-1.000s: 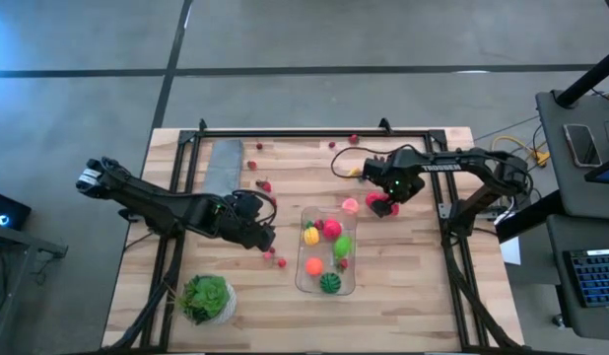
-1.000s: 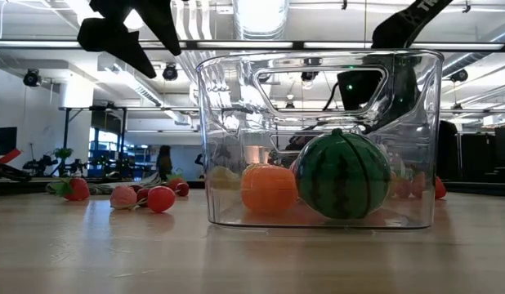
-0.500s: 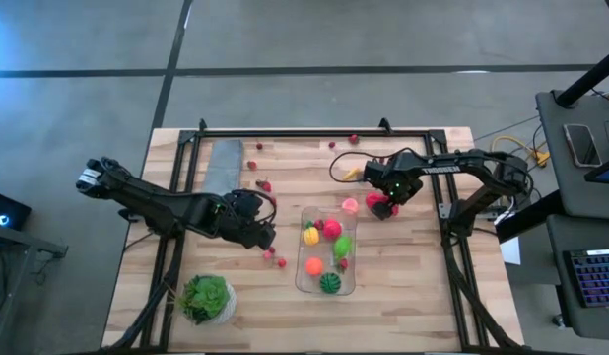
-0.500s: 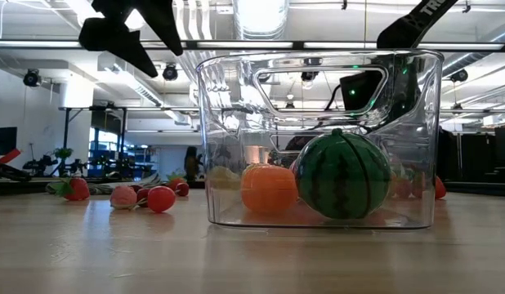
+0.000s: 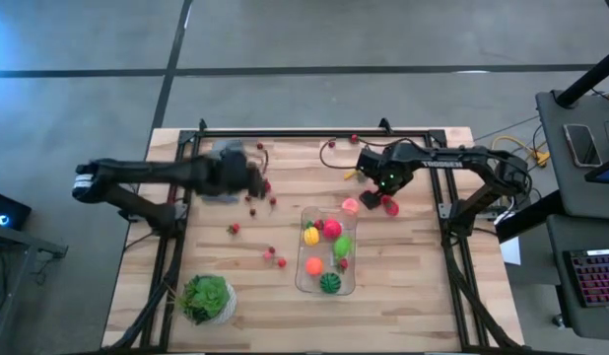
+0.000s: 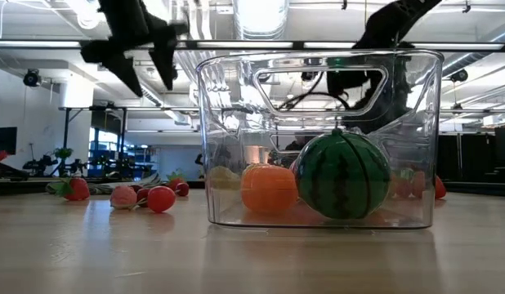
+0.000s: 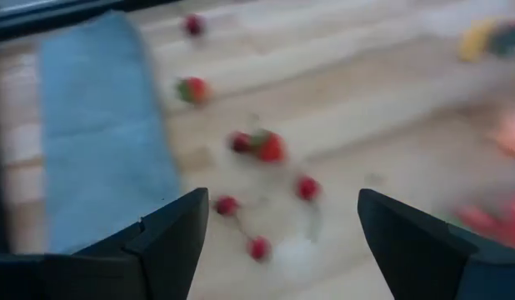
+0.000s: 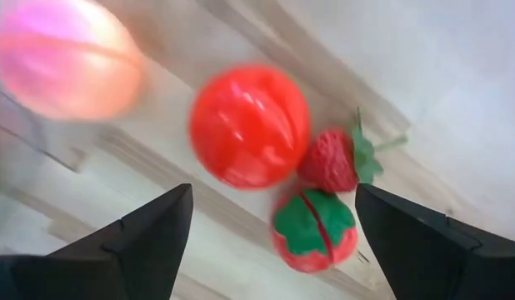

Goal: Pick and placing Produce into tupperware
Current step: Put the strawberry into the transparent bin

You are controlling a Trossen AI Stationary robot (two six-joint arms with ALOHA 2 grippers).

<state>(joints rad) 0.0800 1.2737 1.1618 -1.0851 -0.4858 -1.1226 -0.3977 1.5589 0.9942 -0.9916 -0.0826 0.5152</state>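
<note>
Claws (image 8: 266,242) wide, empty, above red produce (image 8: 249,125).

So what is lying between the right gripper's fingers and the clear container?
In the high view, a pink fruit lies between the open right gripper and the tupperware, beside its far rim.

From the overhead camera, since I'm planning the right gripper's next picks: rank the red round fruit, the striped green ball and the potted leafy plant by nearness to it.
Right gripper, open:
1. Red round fruit, on the table right beside it.
2. Striped green ball, inside the clear plastic container, at its near end.
3. Potted leafy plant, at the table's near-left corner.
</note>
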